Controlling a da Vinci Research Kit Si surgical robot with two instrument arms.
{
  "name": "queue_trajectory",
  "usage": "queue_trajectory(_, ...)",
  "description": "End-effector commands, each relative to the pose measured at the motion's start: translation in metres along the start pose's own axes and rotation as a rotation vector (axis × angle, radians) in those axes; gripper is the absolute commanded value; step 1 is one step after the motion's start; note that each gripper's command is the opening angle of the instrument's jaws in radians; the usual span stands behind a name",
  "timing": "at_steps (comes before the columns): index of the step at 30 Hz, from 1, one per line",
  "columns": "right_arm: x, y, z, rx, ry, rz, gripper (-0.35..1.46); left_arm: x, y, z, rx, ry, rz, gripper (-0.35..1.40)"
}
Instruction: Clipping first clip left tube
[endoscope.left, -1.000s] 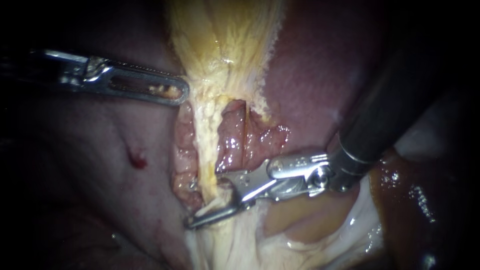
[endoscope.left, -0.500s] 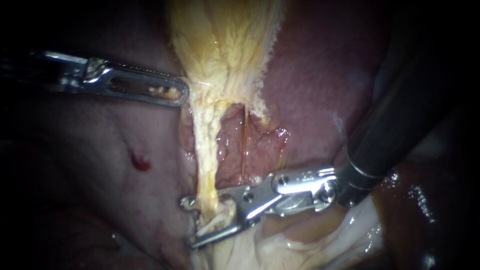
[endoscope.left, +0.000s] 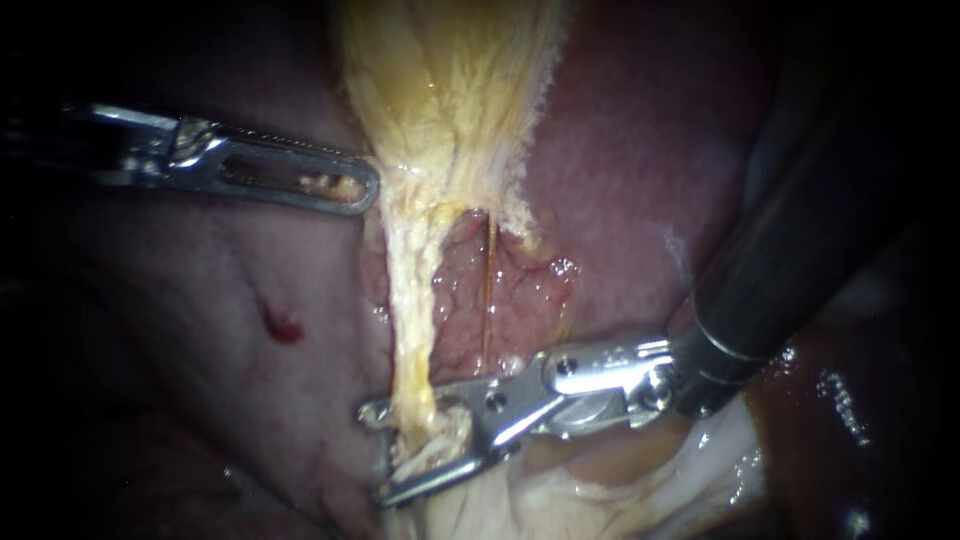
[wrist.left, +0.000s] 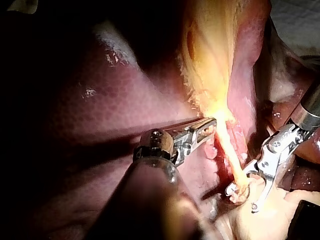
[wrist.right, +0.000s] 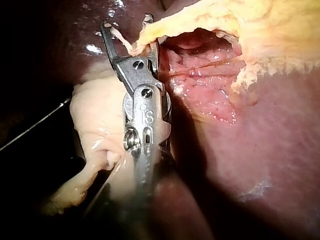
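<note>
Right instrument (endoscope.left: 385, 452) comes in from the right. Its jaws are apart and straddle the near end of the left tube (endoscope.left: 408, 300), with a gap showing between them. The left tube is a pale yellow strand running from the far yellow tissue (endoscope.left: 450, 90) toward the near side, over the liver (endoscope.left: 620, 170). A thin strand (endoscope.left: 488, 290) lies just to its right. Left instrument (endoscope.left: 365, 188) has its jaws closed on the left edge of the yellow tissue.

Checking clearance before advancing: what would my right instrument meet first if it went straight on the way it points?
The left tube: it lies between the right instrument's open jaws, so going on would press it into their throat. Past the tips is probably liver, though depth is unclear.
</note>
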Motion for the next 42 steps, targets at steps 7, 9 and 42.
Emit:
queue_trajectory(7, 0.0003, 0.0008, -0.0006, -0.001, 0.002, 0.004, 0.41, 0.0, 0.0, 0.0001, -0.001, 0.0, -0.001, -0.35)
queue_trajectory(9, 0.0007, 0.001, -0.0009, 0.0, 0.005, 0.006, 0.38, 0.0, 0.0, 0.0001, -0.001, 0.0, -0.001, -0.35)
queue_trajectory(42, 0.0023, 0.0004, -0.0025, 0.01, 0.009, 0.085, -0.35, 0.0, 0.0, 0.0001, -0.001, -0.001, 0.0, -0.35)
